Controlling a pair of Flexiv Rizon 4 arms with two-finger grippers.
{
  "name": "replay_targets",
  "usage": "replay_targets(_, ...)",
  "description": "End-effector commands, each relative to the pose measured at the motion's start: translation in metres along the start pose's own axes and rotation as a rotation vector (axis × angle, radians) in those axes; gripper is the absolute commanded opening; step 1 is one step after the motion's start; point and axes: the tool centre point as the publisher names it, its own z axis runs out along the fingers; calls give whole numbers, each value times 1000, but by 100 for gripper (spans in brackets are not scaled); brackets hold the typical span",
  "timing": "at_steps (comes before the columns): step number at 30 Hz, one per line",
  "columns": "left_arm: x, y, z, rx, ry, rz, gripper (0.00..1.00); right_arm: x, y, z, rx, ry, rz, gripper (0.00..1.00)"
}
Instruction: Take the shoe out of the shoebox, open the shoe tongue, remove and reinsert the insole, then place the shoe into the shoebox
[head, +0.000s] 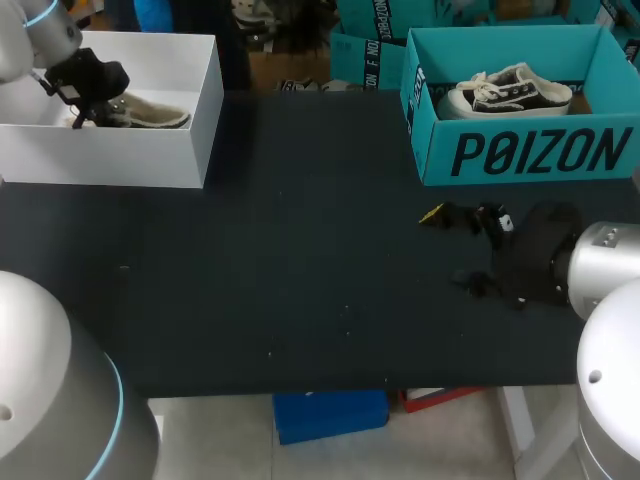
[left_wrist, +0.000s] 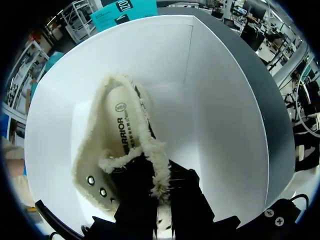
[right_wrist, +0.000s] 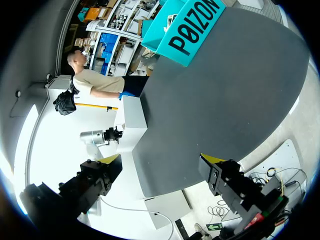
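Left pincer (left_wrist: 160, 182): down inside the white shoebox (left_wrist: 225, 125), set narrow on the shoe (left_wrist: 120, 135). The fleece rim of the shoe's opening runs between the two dark fingers (left_wrist: 135, 200), and both press against it from either side. The yellow tips are hidden behind the fleece.

Left arm (head: 40, 30): enters from the far left corner of the table (head: 300, 260) and bends down over the box's left half, wrist pointing into the box.

Shoe: pale, fleece-lined, resting on the floor of the white shoebox with its opening turned up toward the left wrist camera. The cream insole is in place inside it. Two metal eyelets show on the flap just beside the left pincer. In the head view the shoe lies along the box's near wall, its heel toward the right.

Right pincer (right_wrist: 161, 160): spread wide, nothing between the fingers. It hangs above the bare dark table top, touching nothing.

Right arm (head: 600, 270): enters from the right edge, forearm roughly level, pincer pointing toward the table's middle, just in front of the teal shoebox (head: 520, 150).

Teal shoebox: at the far right of the table, well apart from the white one. A black-and-white sneaker (head: 510, 90) lies inside it.
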Motion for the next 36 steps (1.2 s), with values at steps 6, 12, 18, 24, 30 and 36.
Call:
replay_targets(6, -1, -7, -9, 46, 78, 48, 100, -8, 0, -5, 130, 31, 41, 100)
replay_targets(12, 1, -14, -26, 53, 83, 58, 100, -8, 0, -5, 130, 31, 41, 100)
replay_targets(18, 0, -22, -52, 46, 84, 55, 100, -8, 0, -5, 130, 31, 41, 100)
replay_targets(24, 4, -31, -80, 30, 83, 53, 100, -8, 0, -5, 130, 31, 41, 100)
replay_targets(30, 12, -42, -94, 59, 23, 42, 100, -8, 0, -5, 130, 31, 41, 100)
replay_targets(36, 23, -59, -94, 173, -102, 29, 100, -8, 0, -5, 130, 31, 41, 100)
